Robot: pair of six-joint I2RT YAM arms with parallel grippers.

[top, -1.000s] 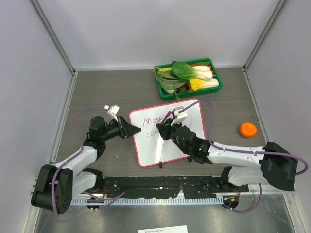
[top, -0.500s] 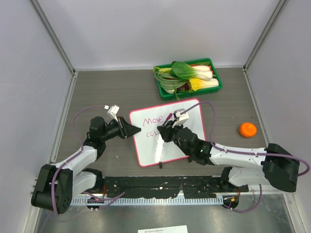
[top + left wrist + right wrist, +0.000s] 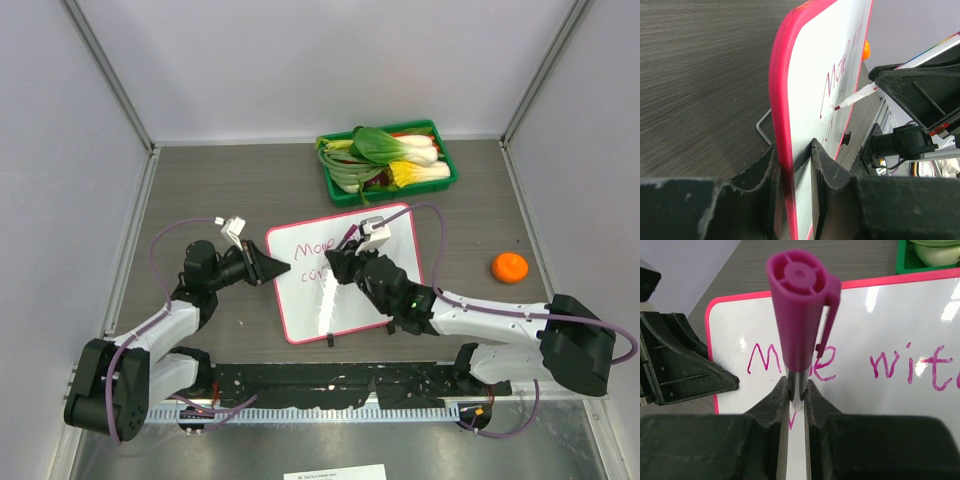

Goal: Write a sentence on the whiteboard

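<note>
The whiteboard [image 3: 310, 305] sits mid-desk [image 3: 220, 190] between my two arms, turned a little askew, with its two small black feet at the near edge. My left jaws are closed on its pink left rim, one on each face of the frame. I judge that grip is there to brace the board so it neither slides nor tips under the pen's push. My right jaws are clamped on a magenta marker [image 3: 799, 315], cap end toward the wrist camera. Its tip is down by the white surface just under the first line of writing [image 3: 905, 372], which reads something like "Move wit". Whether the tip touches, I cannot tell. A few strokes of a second line show at the left, so the sentence looks only part written. Gripping the marker low on its barrel should give me steady strokes. The green tray [image 3: 452, 172] of vegetables at the far edge and the orange [image 3: 510, 267] off to the right lie well apart from the work.
</note>
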